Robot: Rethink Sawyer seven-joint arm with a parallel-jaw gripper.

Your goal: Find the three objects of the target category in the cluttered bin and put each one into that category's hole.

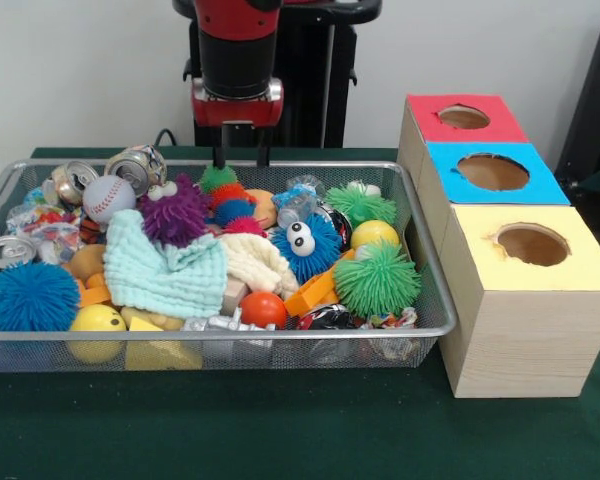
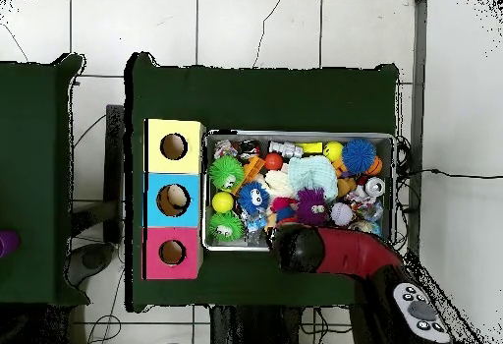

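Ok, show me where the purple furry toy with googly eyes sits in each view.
Front view: purple furry toy sits left of centre in the bin, behind the mint cloth.
Overhead view: purple furry toy lies in the bin's lower middle, just below the mint cloth.
Shared landmark: the mint cloth.

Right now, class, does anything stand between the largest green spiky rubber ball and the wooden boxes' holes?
Yes: the wire mesh bin's end wall stands between the green spiky rubber ball and the yellow-topped wooden box; the holes face upward.
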